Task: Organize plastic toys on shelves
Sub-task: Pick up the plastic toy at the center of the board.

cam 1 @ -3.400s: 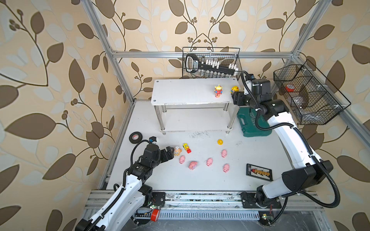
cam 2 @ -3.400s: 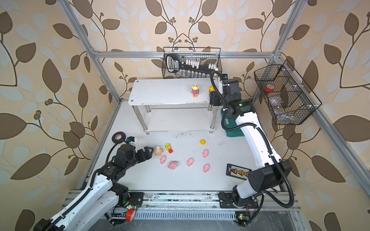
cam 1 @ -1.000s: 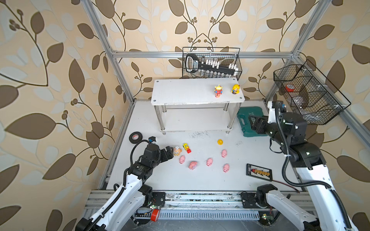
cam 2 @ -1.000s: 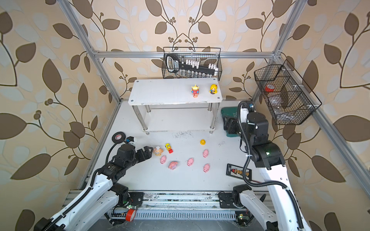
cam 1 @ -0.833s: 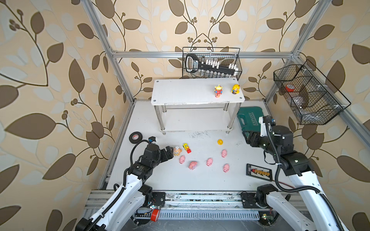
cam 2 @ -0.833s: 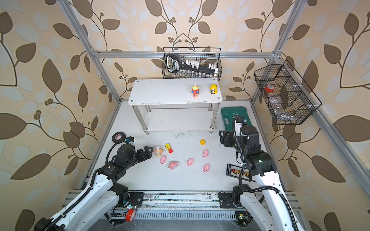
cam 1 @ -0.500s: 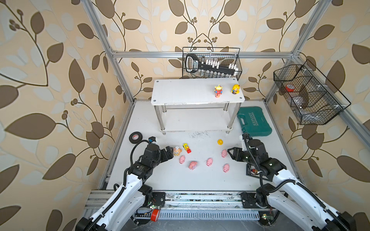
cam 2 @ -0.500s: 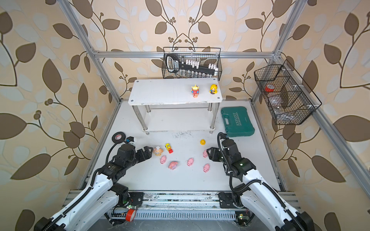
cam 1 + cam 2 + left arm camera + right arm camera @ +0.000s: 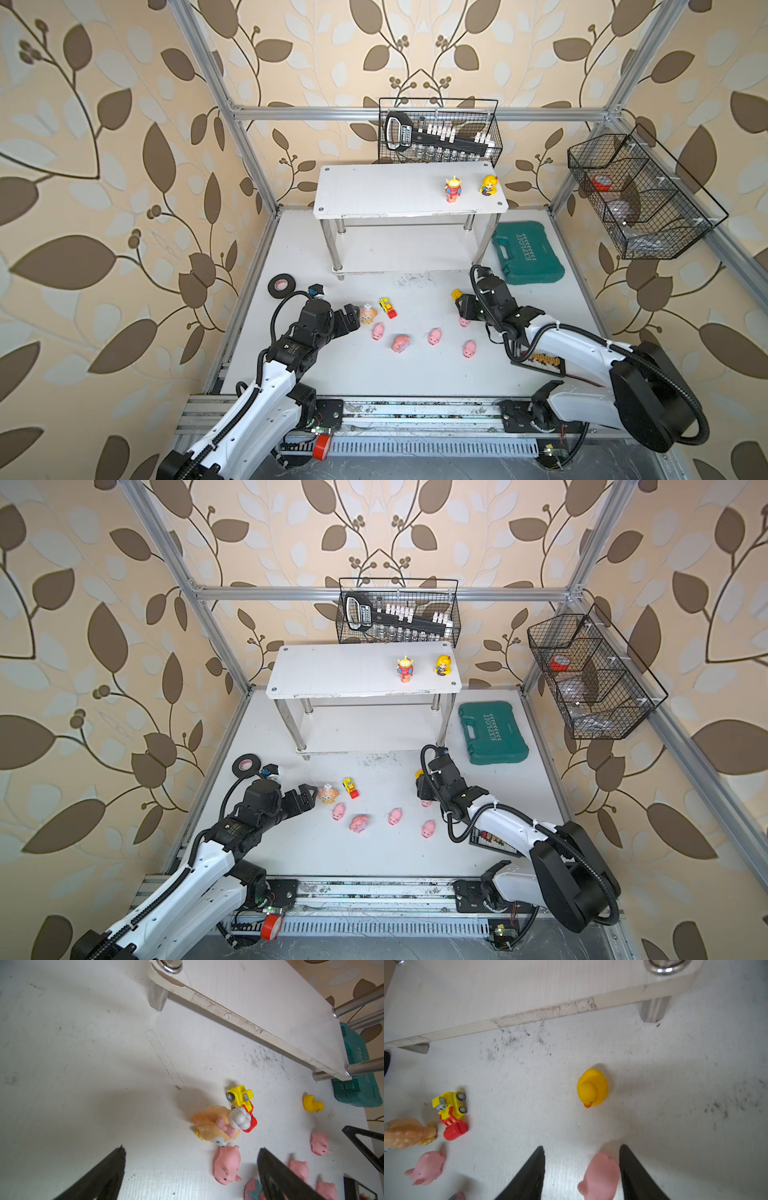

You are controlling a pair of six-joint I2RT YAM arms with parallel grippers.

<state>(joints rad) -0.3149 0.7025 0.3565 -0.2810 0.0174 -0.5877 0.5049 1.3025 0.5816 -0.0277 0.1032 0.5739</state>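
The white two-tier shelves [image 9: 386, 191] stand at the back, with the yellow-headed alien [image 9: 453, 189] and the yellow doll [image 9: 488, 185] on the top board. On the table lie the duck [image 9: 456, 294], the vehicle [image 9: 387, 306], the orange animal [image 9: 368, 314] and several pink piglets [image 9: 434, 336]. My right gripper [image 9: 581, 1146] is low over one piglet [image 9: 600, 1176]. Its jaws are above the piglet, which lies untouched on the table. My left gripper [image 9: 191, 1148] rests open by the orange animal [image 9: 209, 1126], holding nothing.
A green tool case [image 9: 528, 253] lies right of the shelves. A black tape roll [image 9: 281, 286] sits at the left. The abacus [image 9: 540, 361] is under my right forearm. Wire baskets hang on the back wall [image 9: 440, 133] and on the right frame [image 9: 640, 199].
My right arm has come down from the yellow doll on the top board, and its narrowing jaws are over a piglet near the duck. The left arm has not moved.
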